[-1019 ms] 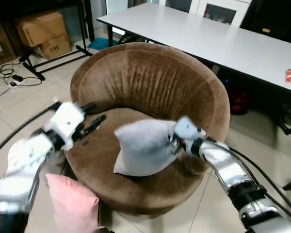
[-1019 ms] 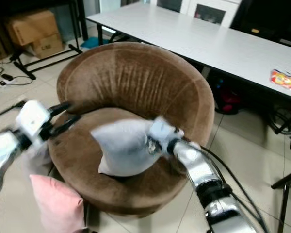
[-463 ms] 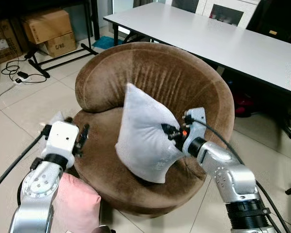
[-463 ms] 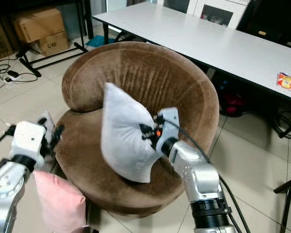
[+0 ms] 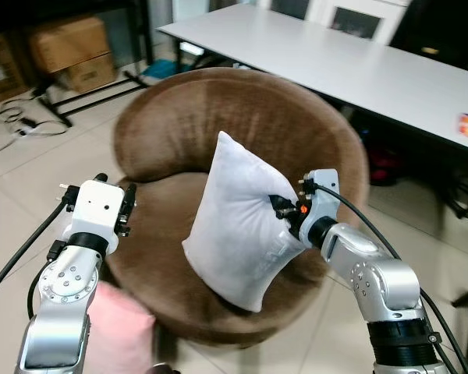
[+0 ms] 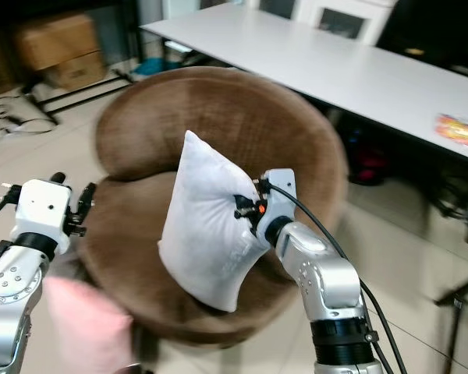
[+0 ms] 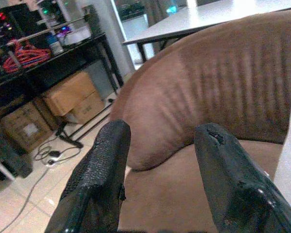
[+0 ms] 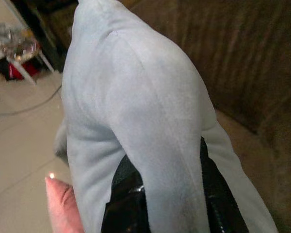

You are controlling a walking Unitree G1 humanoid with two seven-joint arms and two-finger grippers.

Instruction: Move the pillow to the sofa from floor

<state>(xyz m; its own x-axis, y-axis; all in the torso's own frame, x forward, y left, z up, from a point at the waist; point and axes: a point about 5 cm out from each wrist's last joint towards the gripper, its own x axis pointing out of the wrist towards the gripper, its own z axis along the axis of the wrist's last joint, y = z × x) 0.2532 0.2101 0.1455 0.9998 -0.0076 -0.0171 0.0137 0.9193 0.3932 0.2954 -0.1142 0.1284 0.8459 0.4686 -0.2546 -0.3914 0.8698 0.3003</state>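
Grey pillow (image 5: 246,218) is held upright over the brown sofa (image 5: 296,132) seat. Right gripper (image 8: 162,194) fingers pinch its edge, fabric between them. Left gripper (image 7: 160,145) fingers spread, beside the seat's left edge.

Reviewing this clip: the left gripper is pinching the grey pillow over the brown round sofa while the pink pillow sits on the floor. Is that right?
Not quite: the right gripper pinches the grey pillow, as the left eye view shows, with its fingers closed on the fabric. The left gripper is open beside the brown round sofa. The pink pillow does sit on the floor.
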